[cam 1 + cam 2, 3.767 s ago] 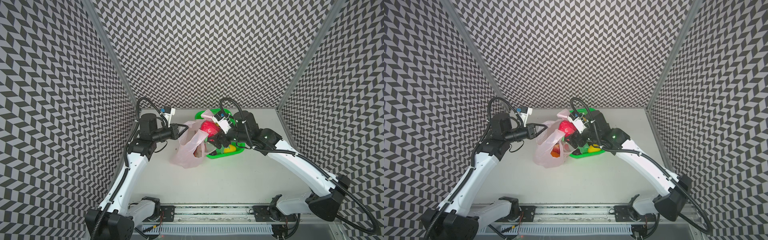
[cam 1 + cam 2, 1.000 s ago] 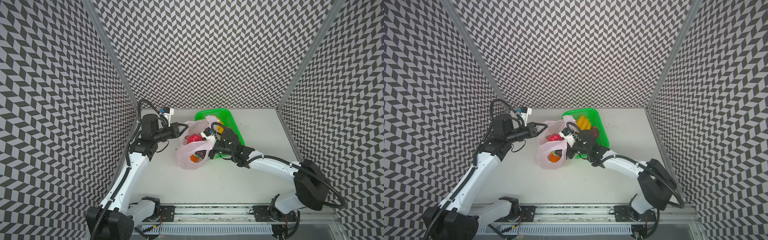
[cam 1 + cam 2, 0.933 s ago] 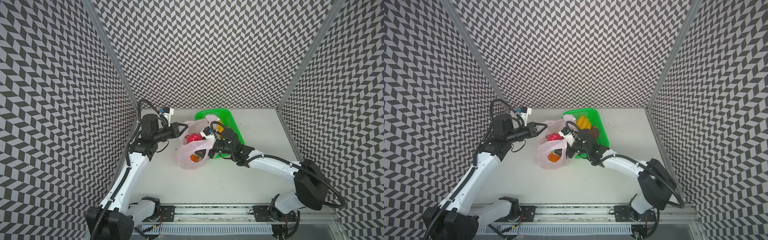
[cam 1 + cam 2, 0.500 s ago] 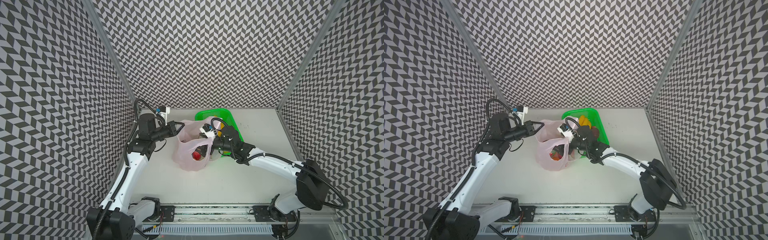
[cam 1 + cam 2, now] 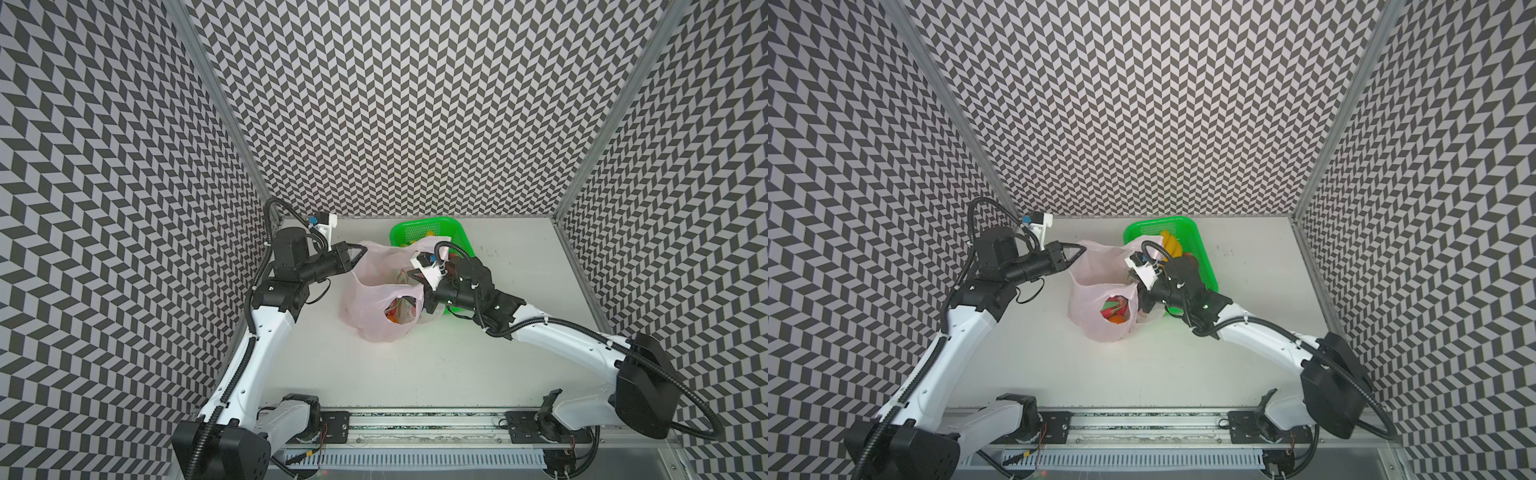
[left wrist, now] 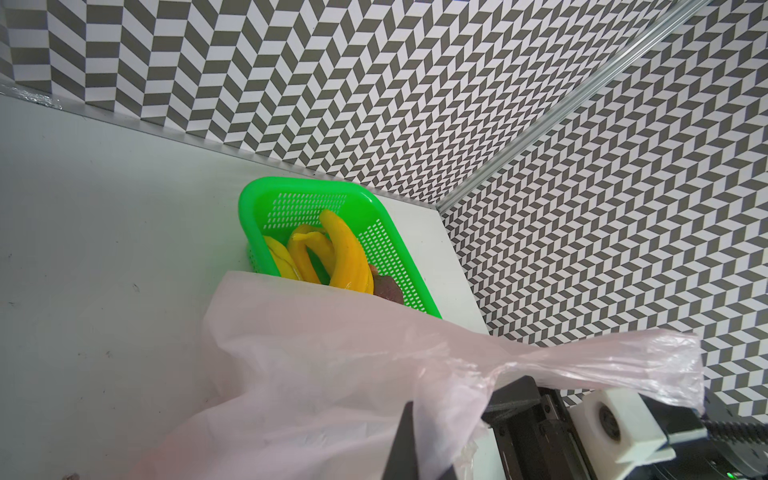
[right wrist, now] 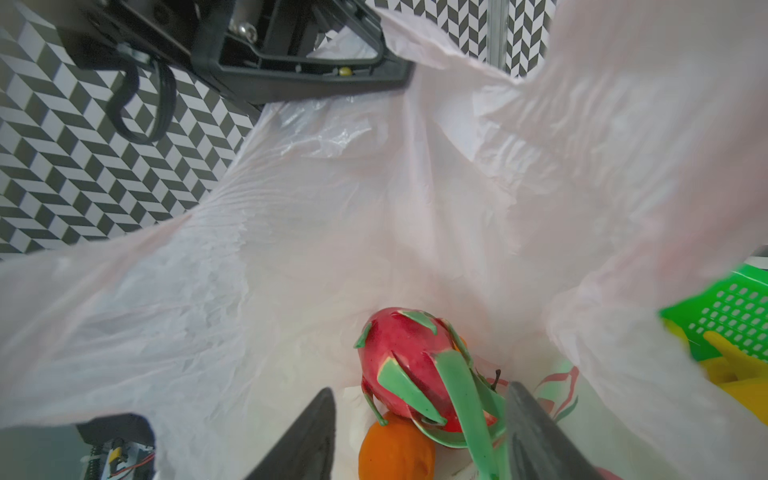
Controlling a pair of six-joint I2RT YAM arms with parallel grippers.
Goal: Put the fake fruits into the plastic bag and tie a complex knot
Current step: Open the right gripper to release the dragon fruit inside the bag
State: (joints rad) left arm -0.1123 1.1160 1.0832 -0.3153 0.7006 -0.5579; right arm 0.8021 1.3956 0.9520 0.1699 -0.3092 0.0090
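The plastic bag (image 5: 374, 309) is stood on the table (image 5: 415, 374) left of the middle, pressed right up against the green basket (image 6: 266, 195), with its mouth pulled wide open. Down inside, a pink dragon fruit (image 7: 405, 361) is parked on top of an orange (image 7: 395, 451). The yellow bananas (image 6: 340, 253) and a dark brown fruit (image 6: 388, 286) are left in the basket. One bunched strip of the bag's rim is pinched by the left gripper (image 5: 360, 249), jaws clamped tight on the plastic. The right gripper (image 7: 419, 388) is poked into the bag's mouth from the basket side, jaws parted, nothing clamped. A green leaf of the dragon fruit is seen between its fingers, but whether it's touched can't be told.
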